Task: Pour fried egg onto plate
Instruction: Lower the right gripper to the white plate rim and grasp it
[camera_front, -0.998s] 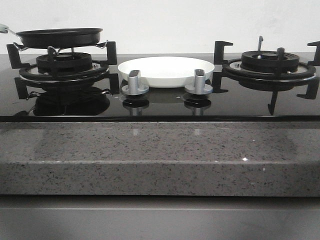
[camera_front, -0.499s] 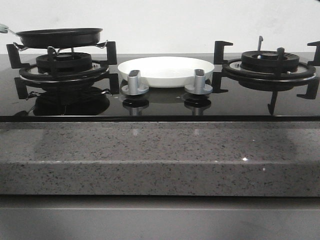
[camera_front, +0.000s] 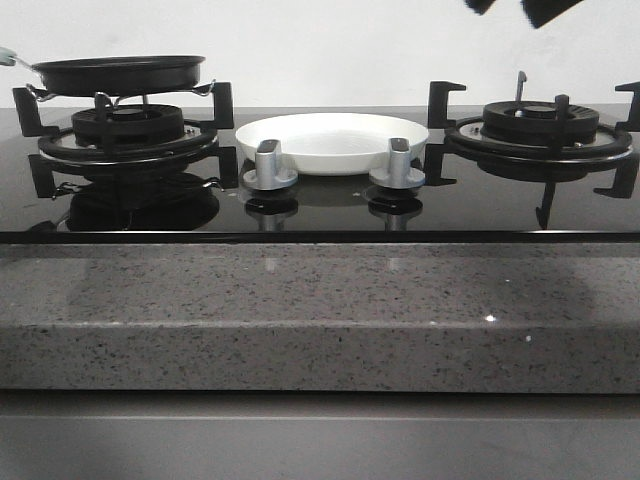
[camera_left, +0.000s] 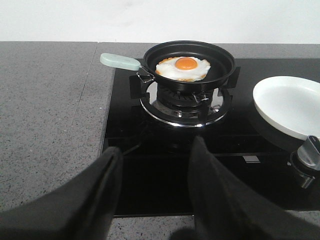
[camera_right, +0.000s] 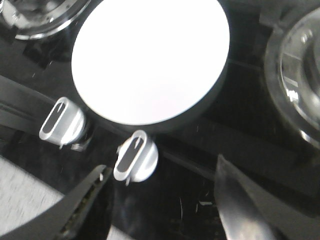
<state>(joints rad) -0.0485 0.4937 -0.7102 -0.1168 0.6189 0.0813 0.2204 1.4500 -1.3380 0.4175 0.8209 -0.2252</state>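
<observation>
Speckled grey bench (camera_front: 300, 320) carries a black glass hob; at upper left of the front frame the black pan (camera_left: 189, 62) sits on its burner, the fried egg (camera_left: 182, 68) lying flat inside, and the white plate (camera_front: 332, 140) rests at centre behind two knobs (camera_front: 270, 165). Both claws, left claw (camera_left: 155, 195) and right claw (camera_right: 165, 205), are spread and empty. Likely light, soft and slippery, the egg is best moved by gripping the pan's pale green handle (camera_left: 120, 61).

Plate (camera_front: 332, 141) on black glass hob (camera_front: 320, 205), just behind two silver knobs (camera_front: 270, 166). Black pan (camera_front: 120, 75) on burner left of plate. Second burner (camera_front: 540, 125) right of plate, bare. Dark gripper parts (camera_front: 525, 8) high above it.
</observation>
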